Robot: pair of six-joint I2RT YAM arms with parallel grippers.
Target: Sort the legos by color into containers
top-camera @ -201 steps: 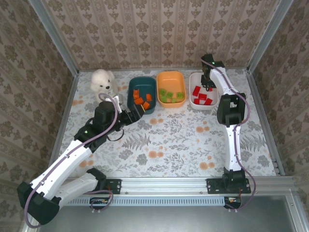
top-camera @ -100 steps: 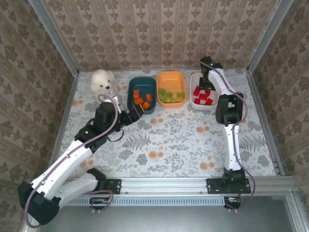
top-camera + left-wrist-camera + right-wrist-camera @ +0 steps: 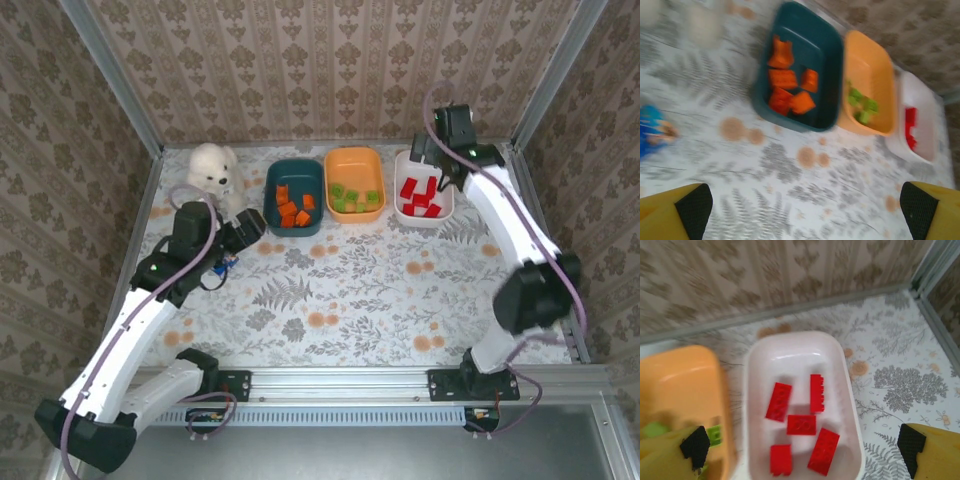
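Top external view showed three tubs in a row at the far side of the worktop [image 3: 350, 285], close to the papered back wall. A dark teal tub [image 3: 271, 195] stood on the left, an orange tub [image 3: 352, 153] in the middle and a white tub [image 3: 422, 221] on the right, each just beside the next. The bricks lay sorted inside them: orange bricks [image 3: 293, 209] in the teal tub, green bricks [image 3: 355, 197] in the orange tub, red bricks [image 3: 420, 194] in the white tub.

The left fingers [image 3: 248, 230] hung over the worktop near the teal tub's near left corner, not touching it. Seen from the left wrist camera, they stood wide apart with nothing held, the flowered worktop beneath them. Five orange bricks could be counted in the teal tub ahead, though that picture was blurred.

The right fingers [image 3: 437, 168] hovered above the far end of the white tub. The right wrist camera looked down into that tub. The fingers were spread wide and empty, one over the edge of the orange tub, the other over the worktop to the right of the white tub. Five red bricks lay close together on the white tub's bottom.

A white plush bear [image 3: 211, 167] sat at the far left, near the teal tub. A small blue carton [image 3: 224, 263] lay on the worktop beside the left arm.
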